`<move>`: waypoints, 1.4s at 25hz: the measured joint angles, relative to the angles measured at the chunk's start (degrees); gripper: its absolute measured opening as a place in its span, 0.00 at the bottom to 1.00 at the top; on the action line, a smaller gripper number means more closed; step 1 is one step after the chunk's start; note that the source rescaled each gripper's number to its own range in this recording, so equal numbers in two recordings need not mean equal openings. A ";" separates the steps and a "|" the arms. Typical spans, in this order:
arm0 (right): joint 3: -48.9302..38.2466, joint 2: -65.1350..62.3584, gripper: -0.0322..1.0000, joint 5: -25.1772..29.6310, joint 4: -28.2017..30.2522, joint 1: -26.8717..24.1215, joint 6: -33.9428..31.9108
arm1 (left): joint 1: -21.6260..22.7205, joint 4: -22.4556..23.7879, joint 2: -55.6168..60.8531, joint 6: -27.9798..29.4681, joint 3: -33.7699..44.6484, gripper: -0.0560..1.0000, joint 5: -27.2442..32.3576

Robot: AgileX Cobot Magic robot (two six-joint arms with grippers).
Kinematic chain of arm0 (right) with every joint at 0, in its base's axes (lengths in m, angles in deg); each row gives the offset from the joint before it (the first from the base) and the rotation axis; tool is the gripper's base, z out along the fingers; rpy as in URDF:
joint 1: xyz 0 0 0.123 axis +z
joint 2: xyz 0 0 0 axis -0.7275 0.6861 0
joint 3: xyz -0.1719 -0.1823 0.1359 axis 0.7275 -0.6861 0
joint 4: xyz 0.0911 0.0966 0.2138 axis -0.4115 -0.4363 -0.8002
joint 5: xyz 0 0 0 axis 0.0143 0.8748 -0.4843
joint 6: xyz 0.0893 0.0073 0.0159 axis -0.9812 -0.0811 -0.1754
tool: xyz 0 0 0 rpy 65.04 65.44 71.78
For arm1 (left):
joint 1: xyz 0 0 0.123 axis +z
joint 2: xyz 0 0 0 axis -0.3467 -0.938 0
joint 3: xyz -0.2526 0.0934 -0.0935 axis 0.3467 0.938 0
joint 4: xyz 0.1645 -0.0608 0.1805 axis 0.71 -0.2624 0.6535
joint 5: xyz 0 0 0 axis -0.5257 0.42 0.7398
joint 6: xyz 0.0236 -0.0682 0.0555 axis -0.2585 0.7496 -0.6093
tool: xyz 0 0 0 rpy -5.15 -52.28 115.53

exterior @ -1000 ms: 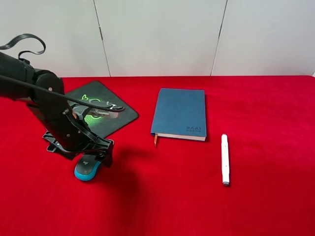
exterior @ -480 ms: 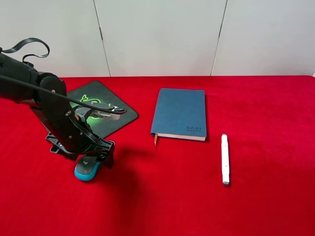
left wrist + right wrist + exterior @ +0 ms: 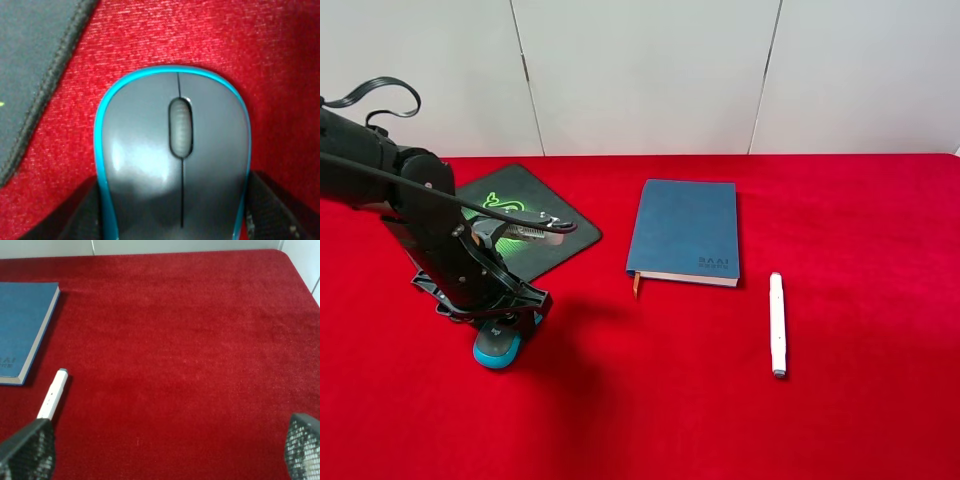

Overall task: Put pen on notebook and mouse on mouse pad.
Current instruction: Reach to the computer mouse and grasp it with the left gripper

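Left gripper clamps the mouse by its sides on the red cloth, just nearer than the mouse pad, set to carry it over. Right gripper gapes empty; pen lies right of the notebook

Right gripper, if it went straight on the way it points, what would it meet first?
Most likely bare red tablecloth: the right gripper is open with only cloth ahead. The pen lies off to one side of that line, though depth is hard to judge.
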 joint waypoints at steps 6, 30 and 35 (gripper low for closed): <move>0.00 0.00 1.00 0.00 0.00 0.00 0.00 | 0.00 0.00 0.00 0.00 0.00 0.05 0.04; 0.00 -0.03 1.00 0.00 0.00 0.00 0.00 | 0.00 7.43 9.61 3.98 -3.98 0.05 15.04; 0.00 -0.03 1.00 0.00 0.00 0.00 0.00 | 0.37 13.37 9.61 4.80 -7.93 0.05 18.50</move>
